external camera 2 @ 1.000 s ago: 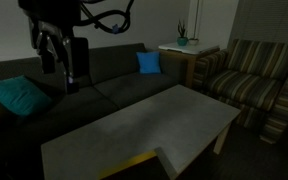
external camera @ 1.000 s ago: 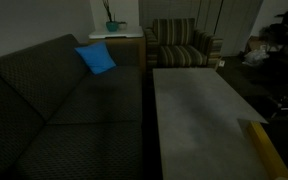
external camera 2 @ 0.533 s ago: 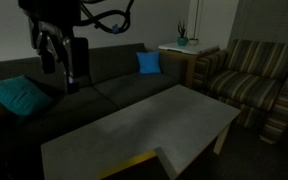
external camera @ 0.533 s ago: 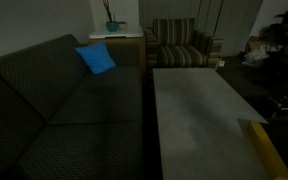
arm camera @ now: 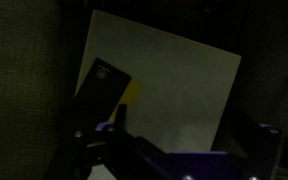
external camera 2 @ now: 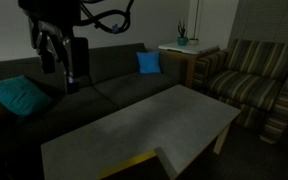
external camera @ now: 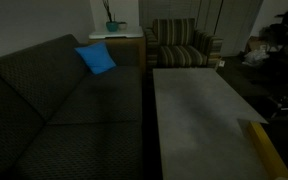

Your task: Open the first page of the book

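Observation:
The room is dim. The book shows as a yellowish strip at the near corner of the long grey table in both exterior views (external camera: 261, 146) (external camera 2: 132, 163). In the wrist view it is a dark rectangle with a yellow edge. It lies flat, and I see no pale page. My gripper (external camera 2: 62, 62) hangs high above the sofa end of the table, well clear of the book, with its fingers apart and empty. In the wrist view the gripper (arm camera: 179, 142) looks down at the table from far above.
The grey table (external camera: 199, 110) (external camera 2: 154, 120) stands in front of a dark sofa (external camera: 54, 110) with a blue cushion (external camera: 96, 58) and a teal cushion (external camera 2: 14, 97). A striped armchair (external camera 2: 252, 85) and a side table with a plant (external camera 2: 182, 45) stand beyond.

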